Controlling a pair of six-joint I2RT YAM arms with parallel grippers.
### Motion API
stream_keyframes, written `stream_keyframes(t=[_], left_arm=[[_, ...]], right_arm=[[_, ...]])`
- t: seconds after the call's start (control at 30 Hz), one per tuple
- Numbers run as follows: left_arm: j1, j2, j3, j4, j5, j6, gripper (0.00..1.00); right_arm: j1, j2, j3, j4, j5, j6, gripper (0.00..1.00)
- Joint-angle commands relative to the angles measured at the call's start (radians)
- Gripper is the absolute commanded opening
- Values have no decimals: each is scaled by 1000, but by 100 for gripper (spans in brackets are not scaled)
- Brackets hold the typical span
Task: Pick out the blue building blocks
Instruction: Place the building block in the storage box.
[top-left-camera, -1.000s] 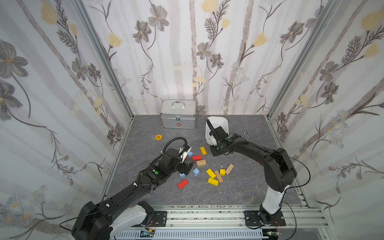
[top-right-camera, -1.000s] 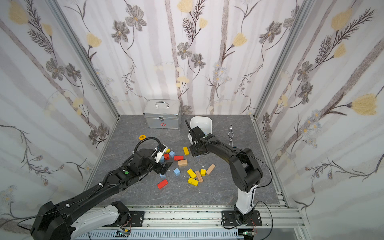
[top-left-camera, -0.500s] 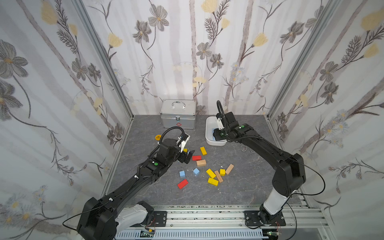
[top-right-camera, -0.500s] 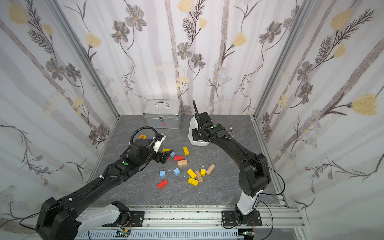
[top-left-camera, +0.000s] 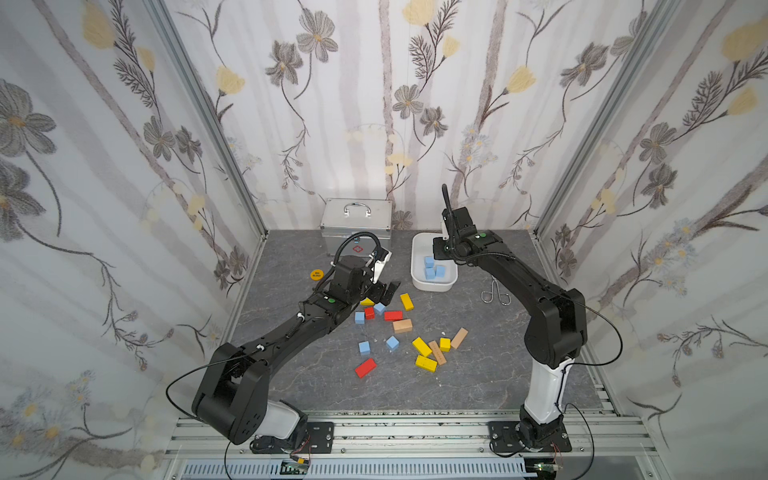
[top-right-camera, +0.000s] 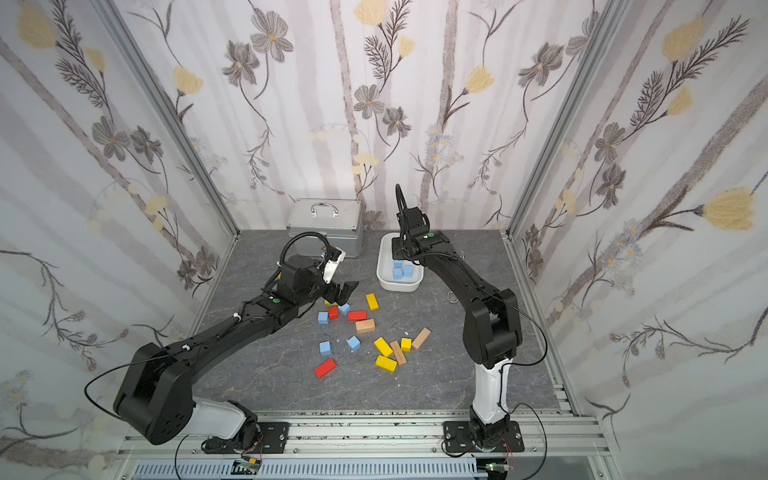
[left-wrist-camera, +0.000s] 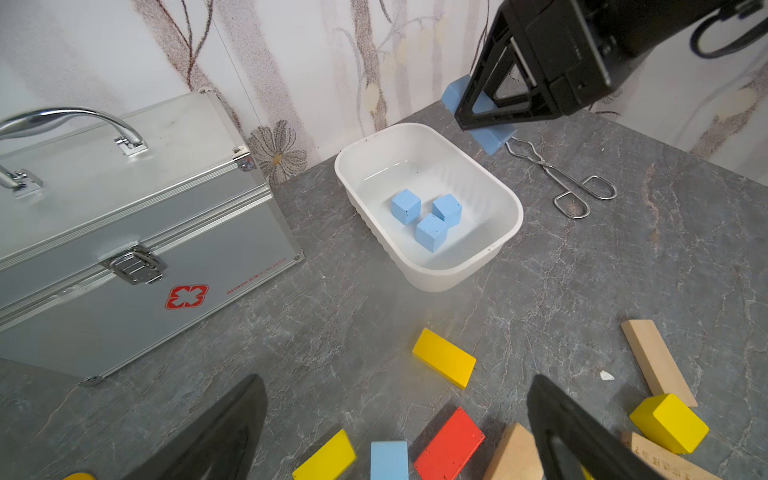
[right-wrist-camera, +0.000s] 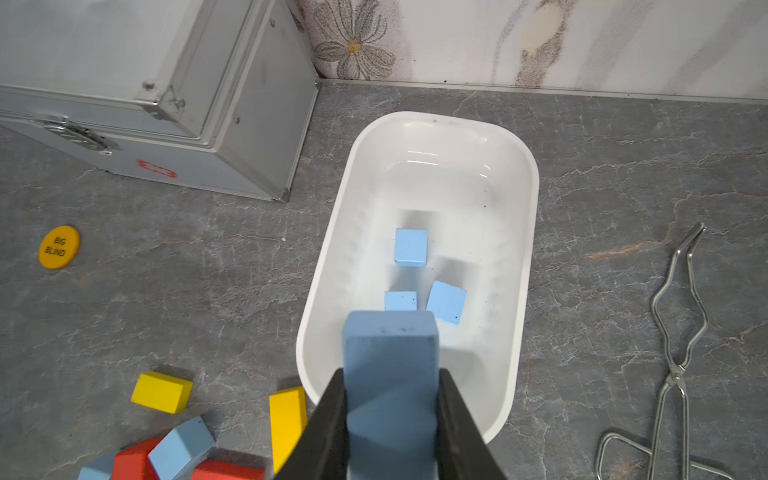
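Front edge: bare counter (top-left-camera: 415, 390).
Back edge: metal case (top-left-camera: 356, 224), white bin (top-left-camera: 432, 286), narrow gap.
Over bin: right gripper (right-wrist-camera: 390, 374) with blue brick (right-wrist-camera: 390, 345).
Middle: scattered blocks (top-left-camera: 422, 347).

Tabletop (top-left-camera: 316, 386): blocks (top-left-camera: 364, 347), tub (top-left-camera: 432, 286), case (top-left-camera: 357, 216)

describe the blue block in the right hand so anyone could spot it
Find the silver case at the back; a white tub sits beside it. Over the tub, the right hand grips a blue brick. It alone hangs in the air and is longer than the three blue cubes in the tub.
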Motion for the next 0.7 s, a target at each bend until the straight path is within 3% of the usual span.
stream_keyframes(t=[0.0,0.67], left_arm=[[5,36,21,74,15,5,100],[10,183,17,122,21,-13,100]], right_arm=[[-11,60,55,18,36,-15,0],[-99,398,357,-3,30,-50,0]])
